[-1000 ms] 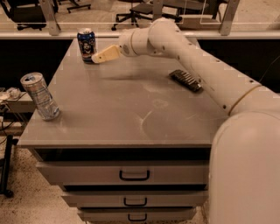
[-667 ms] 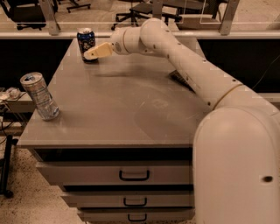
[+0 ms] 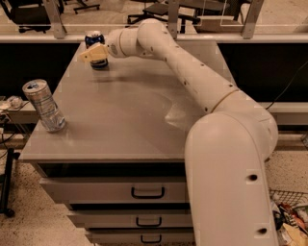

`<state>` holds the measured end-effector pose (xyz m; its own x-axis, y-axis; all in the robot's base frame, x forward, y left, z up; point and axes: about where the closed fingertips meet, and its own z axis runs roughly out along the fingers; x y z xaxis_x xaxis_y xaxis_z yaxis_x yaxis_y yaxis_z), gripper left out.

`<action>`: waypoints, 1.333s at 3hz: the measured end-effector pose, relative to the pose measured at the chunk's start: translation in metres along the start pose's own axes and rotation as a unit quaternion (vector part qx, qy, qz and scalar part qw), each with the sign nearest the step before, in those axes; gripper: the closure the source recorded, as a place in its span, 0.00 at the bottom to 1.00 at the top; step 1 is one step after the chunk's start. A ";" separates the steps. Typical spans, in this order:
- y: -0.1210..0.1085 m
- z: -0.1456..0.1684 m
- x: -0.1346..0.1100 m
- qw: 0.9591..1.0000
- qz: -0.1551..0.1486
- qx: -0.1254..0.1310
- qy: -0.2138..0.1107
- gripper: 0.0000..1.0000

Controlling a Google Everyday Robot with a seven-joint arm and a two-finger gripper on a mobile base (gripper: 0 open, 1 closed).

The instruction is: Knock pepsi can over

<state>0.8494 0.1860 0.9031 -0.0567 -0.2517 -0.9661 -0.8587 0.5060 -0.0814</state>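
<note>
**Gripper slides across to cover pepsi can at table's far corner**

Moved leftward in the camera view since a moment ago, the gripper (image 3: 94, 53) now overlaps the middle of the pepsi can (image 3: 94, 38), where before it hung just to the can's right. The can itself stands upright on the same spot.

Nearest the camera, a stack of drawers (image 3: 147, 192) with dark handles sits under the grey table (image 3: 120, 125). At the near left edge stands a silver-grey can (image 3: 44, 106), leaning slightly and well apart from the action. The robot's white arm (image 3: 192, 72) rises from the lower right and reaches diagonally across the tabletop to the far left corner. There the tan gripper sits level with the can's body, leaving only the silver top and blue upper band, plus a sliver of the base, in sight. It is released, but whether it is touching the can cannot be told from this angle. Beyond the table run a window rail and office chairs (image 3: 159, 9).

The can looks like thin, stiff aluminium, smooth-sided and likely to slide on the table if pushed low. Whether it is full or empty is not visible. A grasp seems to come next; a sideways push high on the wall, near the rim, should tip it rather than skid it. Being round, it may then roll toward the nearby table edge.
</note>
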 end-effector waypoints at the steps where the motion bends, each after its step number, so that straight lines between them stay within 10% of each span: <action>1: 0.003 0.013 -0.003 1.000 0.006 -0.005 0.000 0.00; 4: 0.004 0.010 0.005 1.000 0.013 0.000 0.019 0.64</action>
<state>0.8507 0.1946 0.8952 -0.0991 -0.2697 -0.9578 -0.8568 0.5126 -0.0557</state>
